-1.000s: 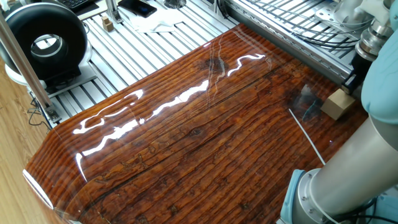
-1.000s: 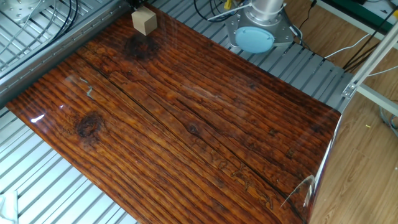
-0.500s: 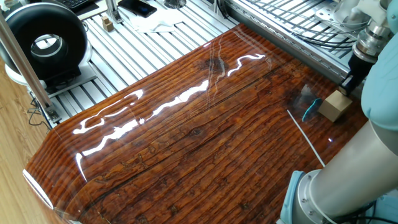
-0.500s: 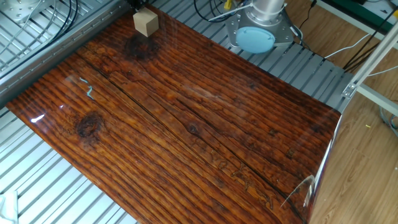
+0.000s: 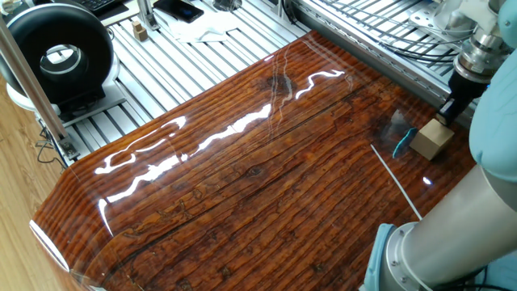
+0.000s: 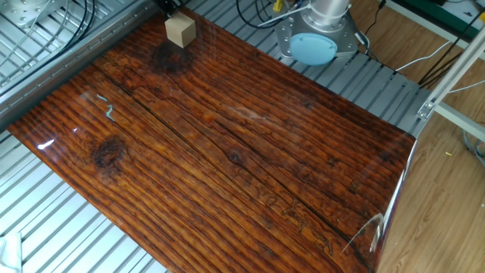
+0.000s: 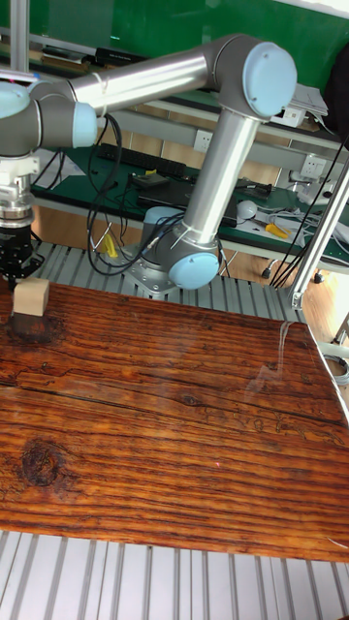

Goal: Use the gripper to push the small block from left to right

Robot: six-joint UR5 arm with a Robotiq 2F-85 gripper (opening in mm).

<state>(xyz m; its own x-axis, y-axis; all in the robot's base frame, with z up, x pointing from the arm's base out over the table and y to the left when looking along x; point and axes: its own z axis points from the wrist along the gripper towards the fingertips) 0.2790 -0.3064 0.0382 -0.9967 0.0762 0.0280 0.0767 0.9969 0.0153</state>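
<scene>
The big dark-grained wooden bench (image 7: pixel 174 407) lies mostly bare, and the grey arm (image 7: pixel 145 82) reaches right across to its far left end. There the small block (image 7: pixel 30 296) sits near the bench's back corner. The gripper (image 7: pixel 16 274) hangs low just behind the block's left side, close enough that I can't tell whether it touches, though its fingers are closed. To my eye the push is only starting: nearly the whole bench lies ahead. Next it needs a steady, level sweep rightward, square on the block's face so it doesn't twist away.
</scene>
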